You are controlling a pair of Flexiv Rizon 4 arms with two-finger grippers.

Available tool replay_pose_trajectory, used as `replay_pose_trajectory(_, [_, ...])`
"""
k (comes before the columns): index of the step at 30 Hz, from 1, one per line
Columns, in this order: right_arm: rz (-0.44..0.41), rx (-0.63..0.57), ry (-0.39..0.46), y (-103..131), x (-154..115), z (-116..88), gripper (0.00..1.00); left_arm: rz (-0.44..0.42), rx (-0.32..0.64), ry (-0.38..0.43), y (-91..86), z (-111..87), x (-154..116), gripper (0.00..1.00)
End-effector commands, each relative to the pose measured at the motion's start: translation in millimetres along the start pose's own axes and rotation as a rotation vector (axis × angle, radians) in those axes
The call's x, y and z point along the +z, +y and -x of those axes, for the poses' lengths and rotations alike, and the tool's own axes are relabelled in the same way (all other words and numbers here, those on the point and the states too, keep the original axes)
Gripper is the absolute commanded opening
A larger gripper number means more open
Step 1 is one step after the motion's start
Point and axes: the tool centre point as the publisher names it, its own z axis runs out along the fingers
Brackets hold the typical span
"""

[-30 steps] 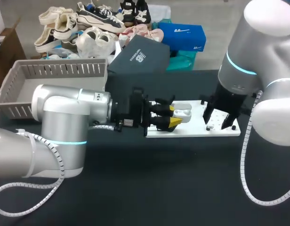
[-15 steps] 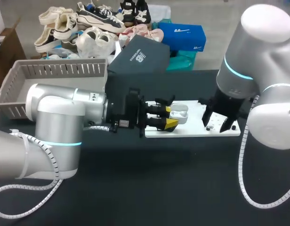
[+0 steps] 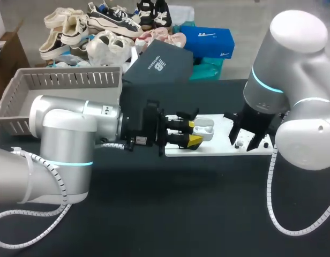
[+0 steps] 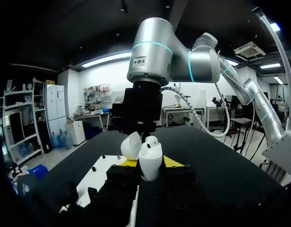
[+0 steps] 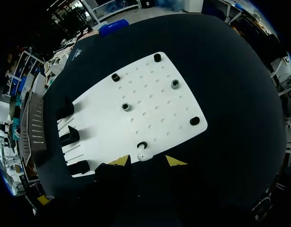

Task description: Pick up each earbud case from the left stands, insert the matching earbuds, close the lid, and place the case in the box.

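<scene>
My left gripper (image 3: 196, 134) is shut on a white earbud case (image 3: 205, 128) and holds it just above the left part of the white board (image 3: 218, 149). In the left wrist view the case (image 4: 150, 158) stands upright between the yellow tips, its lid (image 4: 130, 145) swung open and a white earbud showing in the top. My right gripper (image 3: 245, 140) hangs over the board's right part. In the right wrist view it (image 5: 148, 161) is open, its tips on either side of a small white earbud (image 5: 141, 155) that sits in a black holder, without touching it.
Black stands (image 5: 70, 137) line the board's left edge, and small black pegs (image 5: 126, 107) dot its right half. A grey slatted basket (image 3: 25, 96) sits at the far left. A dark box (image 3: 154, 69) with a raised lid stands behind the board.
My left gripper drew back slightly to the left with the case. My right arm shifted a little to the left over the board, and its fingers narrowed slightly.
</scene>
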Motion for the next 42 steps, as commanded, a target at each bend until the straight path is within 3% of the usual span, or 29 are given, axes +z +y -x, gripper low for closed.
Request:
replay_pose_trajectory(1, [0.007, 0.013, -0.003, 0.9, 4.8, 0.6, 0.4, 0.005, 0.002, -0.001, -1.6, -0.2, 0.0, 0.0])
replay_pose_trajectory(9, [0.007, 0.023, 0.001, 1.0, 8.6, 2.7, 0.32, 0.005, 0.002, -0.001, -1.6, -0.2, 0.0, 0.0])
replay_pose_trajectory(20, [0.011, 0.019, 0.004, 4.2, 10.5, 5.3, 0.29, 0.005, 0.002, -0.001, -1.6, -0.2, 0.0, 0.0])
replay_pose_trajectory(24, [0.012, 0.017, 0.005, 4.5, 10.6, 5.7, 0.14, 0.005, 0.002, -0.001, -1.6, -0.2, 0.0, 0.0])
replay_pose_trajectory(28, [0.012, 0.013, 0.009, 4.8, 10.6, 5.8, 0.09, 0.005, 0.002, -0.001, -1.6, -0.2, 0.0, 0.0])
replay_pose_trajectory(29, [0.013, 0.012, 0.01, 4.9, 10.3, 5.8, 0.0, 0.005, 0.002, -0.001, -1.6, -0.2, 0.0, 0.0])
replay_pose_trajectory(42, [0.026, 0.013, -0.014, 0.2, -14.2, 2.1, 0.0, 0.005, 0.002, -0.001, -1.6, -0.2, 0.0, 0.0])
